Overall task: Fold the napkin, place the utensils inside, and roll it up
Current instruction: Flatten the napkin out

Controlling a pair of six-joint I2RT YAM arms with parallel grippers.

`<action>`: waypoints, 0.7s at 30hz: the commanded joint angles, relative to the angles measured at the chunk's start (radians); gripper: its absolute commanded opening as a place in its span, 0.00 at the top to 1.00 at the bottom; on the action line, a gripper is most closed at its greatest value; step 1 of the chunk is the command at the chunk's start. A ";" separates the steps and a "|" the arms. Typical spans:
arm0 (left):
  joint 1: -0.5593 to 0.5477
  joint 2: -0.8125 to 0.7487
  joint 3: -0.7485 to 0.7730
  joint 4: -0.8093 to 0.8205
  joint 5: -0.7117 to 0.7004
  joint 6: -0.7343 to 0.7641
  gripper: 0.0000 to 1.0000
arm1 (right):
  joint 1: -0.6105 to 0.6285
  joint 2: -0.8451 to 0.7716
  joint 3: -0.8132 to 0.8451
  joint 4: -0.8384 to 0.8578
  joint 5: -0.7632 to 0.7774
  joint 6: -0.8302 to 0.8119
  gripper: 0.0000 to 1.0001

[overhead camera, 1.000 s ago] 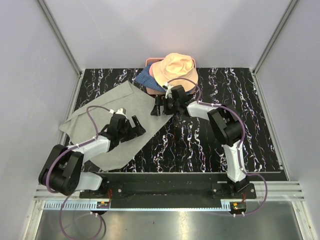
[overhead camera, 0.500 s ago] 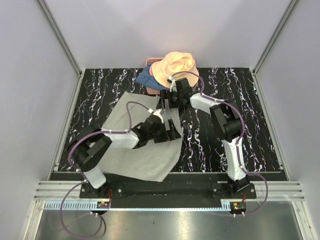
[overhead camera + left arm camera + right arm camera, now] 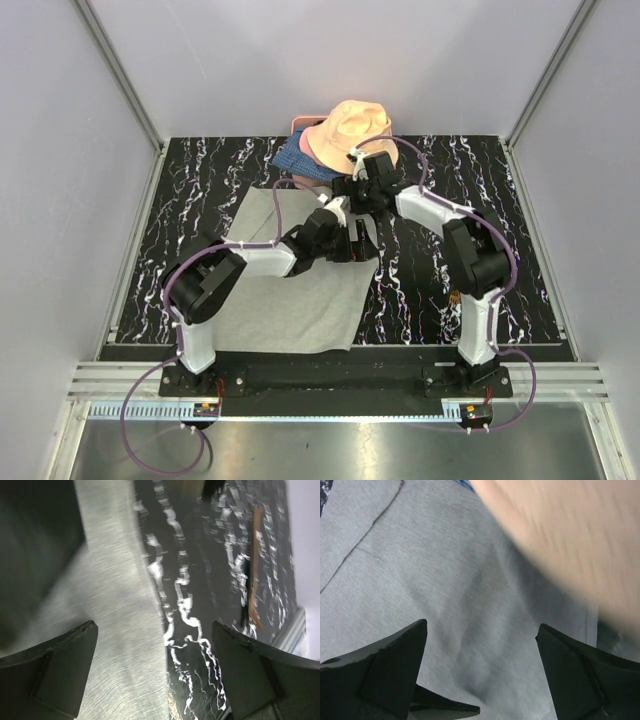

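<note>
Lying flat on the black marbled tabletop [image 3: 200, 180], the napkin [image 3: 300, 310] runs from near the front edge up toward the peach hat [image 3: 350, 128] and the blue fabric [image 3: 293, 155] at the back. Both arms reach over its far right corner. The left jaws are spread wide above the cloth's edge, and the right jaws are spread above bare grey cloth, holding nothing. A copper utensil [image 3: 254, 580] lies on the tabletop, apart from the cloth. The napkin looks thin, light and limp, so it should drape and drag rather than keep a shape. A pinch at a corner or hem, lifted low and carried across, seems the best hold for folding.
</note>
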 commanded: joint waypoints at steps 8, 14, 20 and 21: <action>0.153 -0.135 -0.117 -0.082 -0.030 0.097 0.01 | -0.018 -0.551 -0.474 -0.013 0.093 0.131 0.00; 0.133 -0.273 -0.193 -0.100 0.000 0.143 0.01 | -0.020 -0.723 -0.675 -0.007 0.109 0.241 0.00; 0.157 -0.362 -0.221 -0.209 -0.138 0.186 0.01 | -0.018 -0.769 -0.768 0.014 -0.004 0.312 0.06; 0.166 -0.384 -0.224 -0.218 -0.151 0.190 0.01 | -0.017 -0.765 -0.794 0.027 -0.026 0.342 0.08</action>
